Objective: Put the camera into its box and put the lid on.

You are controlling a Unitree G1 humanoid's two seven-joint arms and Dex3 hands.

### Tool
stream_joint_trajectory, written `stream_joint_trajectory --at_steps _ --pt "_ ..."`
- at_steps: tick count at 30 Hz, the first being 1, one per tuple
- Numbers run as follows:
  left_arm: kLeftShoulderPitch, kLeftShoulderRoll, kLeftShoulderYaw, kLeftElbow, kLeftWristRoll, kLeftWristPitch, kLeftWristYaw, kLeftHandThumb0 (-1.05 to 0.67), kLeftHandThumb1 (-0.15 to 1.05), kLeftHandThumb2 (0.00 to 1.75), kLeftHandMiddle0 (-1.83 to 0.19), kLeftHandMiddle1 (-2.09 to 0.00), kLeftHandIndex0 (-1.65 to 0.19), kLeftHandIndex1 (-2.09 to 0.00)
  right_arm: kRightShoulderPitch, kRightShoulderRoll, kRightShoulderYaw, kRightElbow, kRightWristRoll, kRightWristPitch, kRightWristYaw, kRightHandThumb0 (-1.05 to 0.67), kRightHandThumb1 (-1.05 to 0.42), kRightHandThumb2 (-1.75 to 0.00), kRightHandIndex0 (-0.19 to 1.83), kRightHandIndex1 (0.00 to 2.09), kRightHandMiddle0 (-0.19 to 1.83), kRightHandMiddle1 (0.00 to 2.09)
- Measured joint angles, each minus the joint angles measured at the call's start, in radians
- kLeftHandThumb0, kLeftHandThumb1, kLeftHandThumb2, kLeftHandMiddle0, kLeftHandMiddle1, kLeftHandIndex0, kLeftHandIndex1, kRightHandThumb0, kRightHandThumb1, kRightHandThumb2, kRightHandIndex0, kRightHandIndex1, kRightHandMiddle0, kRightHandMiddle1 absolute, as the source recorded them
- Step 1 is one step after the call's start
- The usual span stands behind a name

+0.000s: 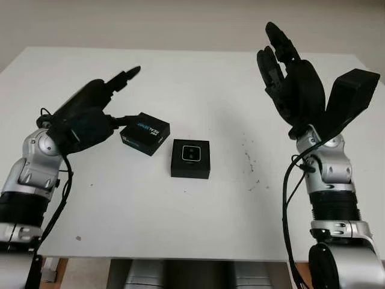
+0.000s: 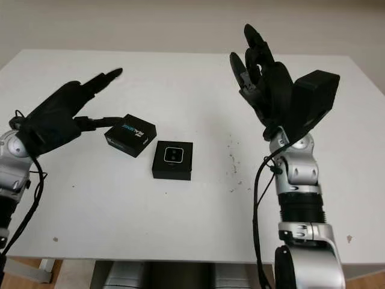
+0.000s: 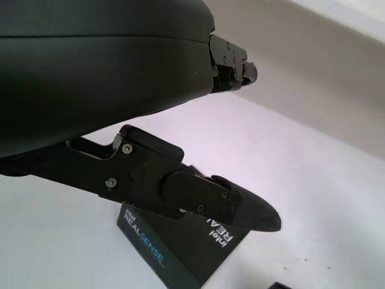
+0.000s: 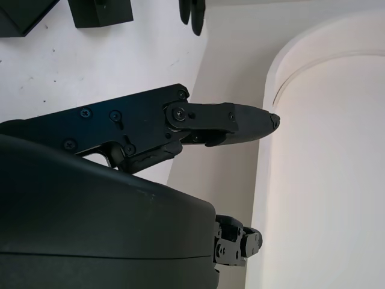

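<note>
A black lid (image 1: 145, 133) printed REALSENSE lies on the white table (image 1: 180, 217), left of centre. Just to its right sits the open black box (image 1: 190, 158) with the camera (image 1: 191, 153) lying in it. My left hand (image 1: 123, 96) is open beside the lid's left edge, one lower finger (image 3: 198, 195) reaching over the lid (image 3: 162, 253); contact cannot be told. My right hand (image 1: 280, 60) is open and raised high above the table's right side, far from both. In the right wrist view the box (image 4: 99, 11) and lid (image 4: 24, 12) show far off.
The table's front edge (image 1: 180, 257) runs close to my body, and its far edge (image 1: 180, 51) meets a pale wall. Small dark specks (image 1: 248, 158) mark the surface right of the box.
</note>
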Motion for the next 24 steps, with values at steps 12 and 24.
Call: stream_joint_trajectory --at_steps 12,24 --pt "0.013 -0.182 -0.133 -0.163 0.23 0.445 0.091 -0.91 1.05 0.19 0.06 -0.04 0.19 0.0 0.002 -0.001 -0.004 0.001 0.007 0.0 -0.009 -0.61 -1.05 -0.48 -0.16 0.04 -0.16 0.23" --pt "0.123 -0.212 -0.215 -0.329 0.424 0.622 0.129 -0.98 1.05 0.34 -0.06 -0.11 0.19 0.0 0.008 0.002 0.001 -0.001 0.002 -0.013 -0.018 -0.6 -1.05 -0.45 -0.14 0.05 -0.16 0.25"
